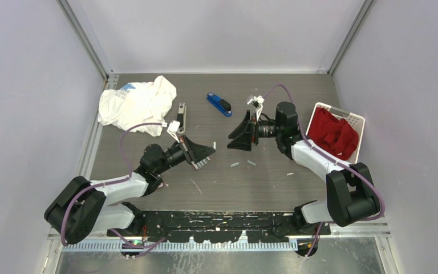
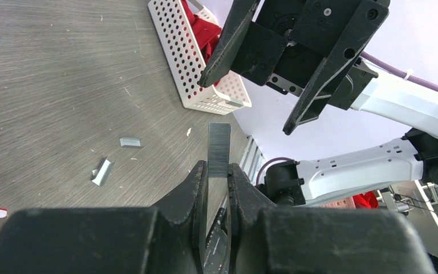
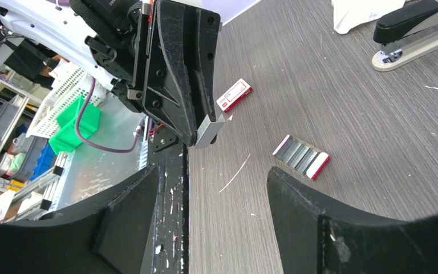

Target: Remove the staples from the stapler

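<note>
Well, overhead, leftmost lies the white cloth [image 1: 137,105], with the grey stapler [image 1: 181,117] just beside it. My left gripper [image 1: 205,156] is pinched tight on a strip of staples [image 2: 219,149], held off the table (ridges are plain in its wrist view). Loose strips [image 1: 235,165] lie on the table between the arms. My right gripper [image 1: 238,132] gapes wide, holding nothing. Its wrist view shows the small red-and-white box [image 3: 234,94]. The basket [image 1: 358,123] sits rightmost.

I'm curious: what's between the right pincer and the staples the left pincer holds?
Nothing: the top view shows only bare table between the right pincer and the staples.
</note>
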